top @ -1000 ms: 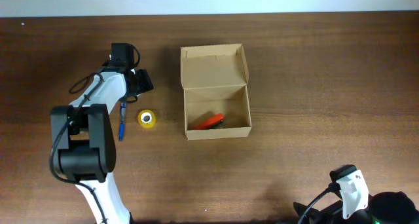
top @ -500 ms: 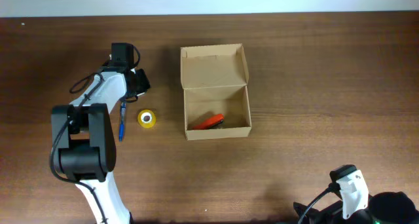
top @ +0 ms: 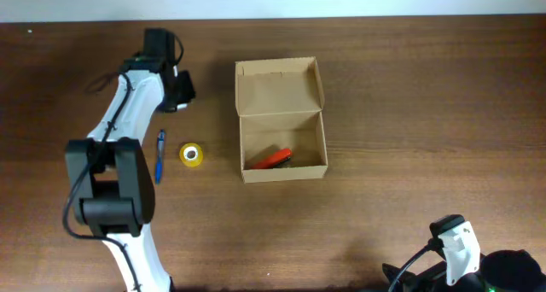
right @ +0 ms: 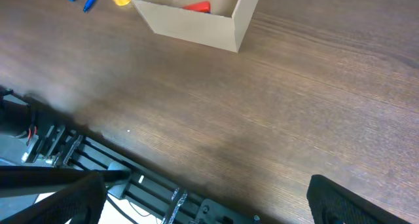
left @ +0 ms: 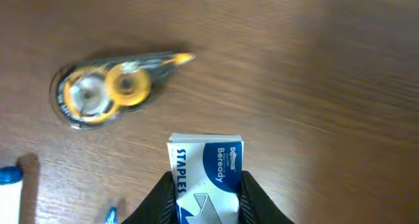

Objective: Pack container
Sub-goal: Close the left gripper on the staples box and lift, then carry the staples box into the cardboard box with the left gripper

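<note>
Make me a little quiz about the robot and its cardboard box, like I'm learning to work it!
1. Pick one: what is the left claw gripping? A) a banana B) a box of staples C) a spoon
2. Fill the gap: a bright item lies inside the open cardboard box. Its colour is ____.
3. True or false: the right claw is shut.
Key: 1 B; 2 red; 3 false, it is wide open.

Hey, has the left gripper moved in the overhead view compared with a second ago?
Yes. The left gripper has shifted upward in the picture, farther from the yellow tape roll, which stayed put.
</note>
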